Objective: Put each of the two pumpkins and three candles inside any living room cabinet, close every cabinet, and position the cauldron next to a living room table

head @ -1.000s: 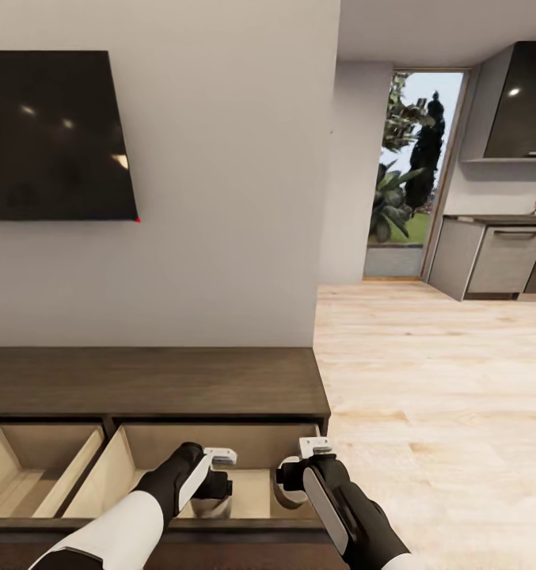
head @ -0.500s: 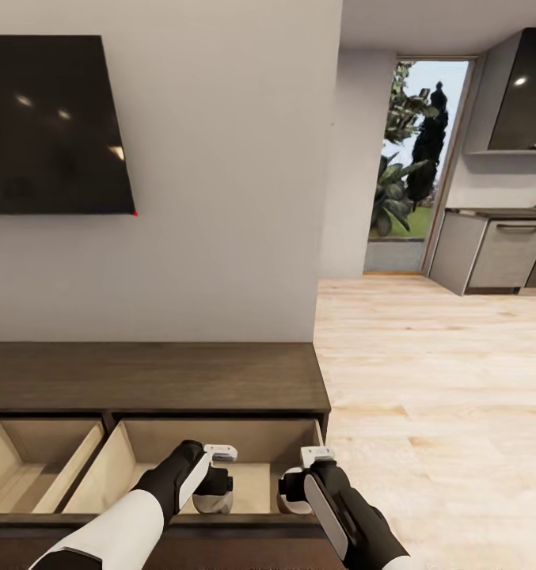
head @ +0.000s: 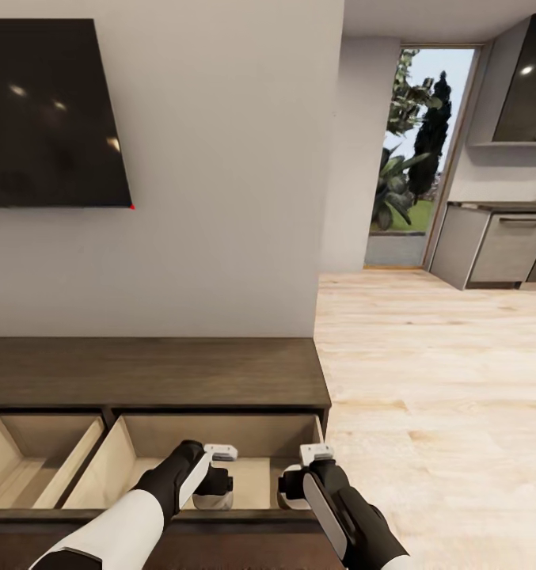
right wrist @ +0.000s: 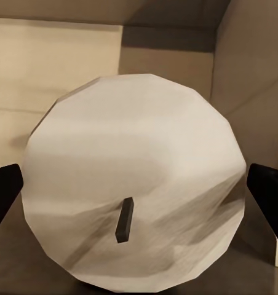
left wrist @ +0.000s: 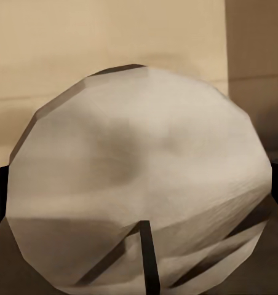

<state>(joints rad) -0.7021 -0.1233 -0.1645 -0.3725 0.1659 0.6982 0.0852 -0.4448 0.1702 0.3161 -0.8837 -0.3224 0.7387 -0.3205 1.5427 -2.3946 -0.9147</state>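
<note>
two candles are seen being carried into an open drawer of the dark cabinet (head: 153, 380) under the wall-mounted tv (head: 50, 119), with the job judged to be at an early-to-middle stage. at far left a second drawer (head: 38, 467) is pulled open and its pale interior looks bare as far as can be seen. next along, the left gripper (head: 214, 484) is held low inside the right-hand drawer (head: 220, 439), closed around the left candle (left wrist: 139, 184), a pale grey stub whose dark wick shows in the left wrist view. just beside it, the right gripper (head: 293, 484) is likewise clamped on the right candle (right wrist: 136, 178), with a dark finger (right wrist: 271, 193) seen at each side of it in the right wrist view and the drawer's light-wood walls behind. neither candle can be confirmed as resting on the drawer floor, so release is judged still to come. to the right, the wood-plank floor (head: 434, 380) runs off toward a grey kitchen (head: 497, 253). remaining work is judged to include the third candle, both pumpkins, shutting the two drawers and placing the cauldron by the table.
</note>
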